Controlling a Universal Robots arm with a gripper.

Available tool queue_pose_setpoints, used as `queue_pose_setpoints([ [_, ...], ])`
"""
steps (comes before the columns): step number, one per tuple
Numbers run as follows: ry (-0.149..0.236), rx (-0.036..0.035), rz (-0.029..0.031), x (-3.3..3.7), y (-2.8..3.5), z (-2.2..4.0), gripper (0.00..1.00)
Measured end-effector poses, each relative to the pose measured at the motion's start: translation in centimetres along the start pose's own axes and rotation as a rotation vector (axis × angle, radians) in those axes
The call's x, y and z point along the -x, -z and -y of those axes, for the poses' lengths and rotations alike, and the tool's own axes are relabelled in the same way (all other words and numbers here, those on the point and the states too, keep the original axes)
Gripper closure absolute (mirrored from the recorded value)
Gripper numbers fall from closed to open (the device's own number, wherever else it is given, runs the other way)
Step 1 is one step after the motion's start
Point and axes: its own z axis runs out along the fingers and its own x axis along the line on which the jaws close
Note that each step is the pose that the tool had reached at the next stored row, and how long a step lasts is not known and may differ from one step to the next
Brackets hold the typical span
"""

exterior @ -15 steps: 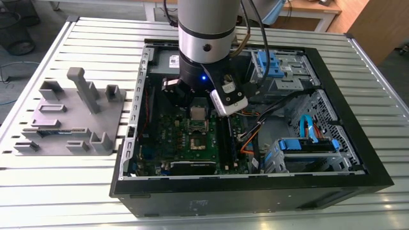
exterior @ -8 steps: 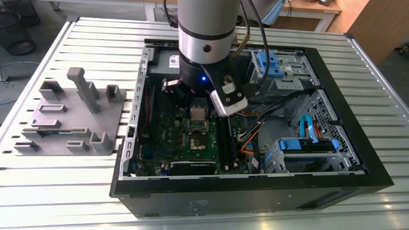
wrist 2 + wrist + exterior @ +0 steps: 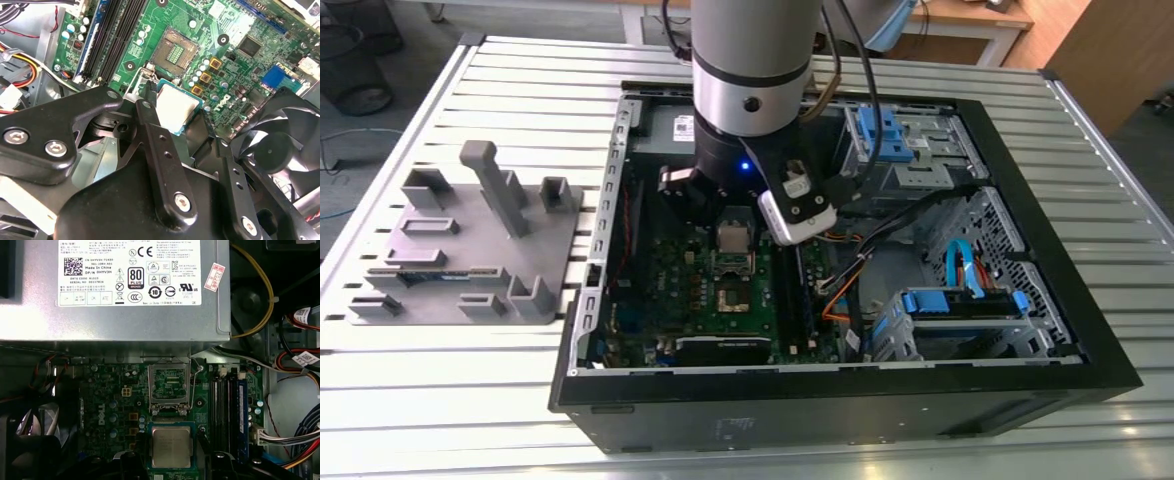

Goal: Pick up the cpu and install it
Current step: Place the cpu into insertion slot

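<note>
Silvery cpu (image 3: pixel 171 446) sits clamped by its edges in the jaws, beside the open socket (image 3: pixel 169 385).

The exterior view looks steeply down from afar on the open black computer case (image 3: pixel 854 405), with the grey arm (image 3: pixel 747 70) at twelve o'clock. Both wrist views, close behind the black hand (image 3: pixel 180 122) (image 3: pixel 172 462), share the green motherboard (image 3: pixel 150 30) (image 3: pixel 115 390).

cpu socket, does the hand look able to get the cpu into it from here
Probably yes: the hand grips the cpu close by the cpu socket, which looks uncovered, with nothing between them.
</note>
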Motion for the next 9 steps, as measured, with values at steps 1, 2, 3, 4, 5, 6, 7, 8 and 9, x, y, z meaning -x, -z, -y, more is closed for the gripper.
queue_pose_setpoints([
  [1, 0.000, 0.0001, 0.0000, 0.00, -0.03, 0.00, 0.53],
  [2, 0.000, 0.0000, 0.0000, 0.00, -0.05, 0.00, 0.53],
  [3, 0.000, 0.0000, 0.0000, 0.00, -0.06, 0.00, 0.53],
  [4, 0.000, 0.0001, 0.0000, 0.00, -0.51, 0.02, 0.53],
  [5, 0.000, 0.0001, 0.0000, -0.01, -0.58, 0.02, 0.53],
  [6, 0.000, 0.0000, 0.0000, -0.01, -0.57, 0.02, 0.53],
  [7, 0.000, 0.0000, 0.0000, -0.01, -0.58, 0.02, 0.53],
  [8, 0.000, 0.0001, 0.0000, -0.01, -0.58, 0.02, 0.53],
  [9, 0.000, 0.0001, 0.0000, -0.01, -0.58, 0.02, 0.53],
])
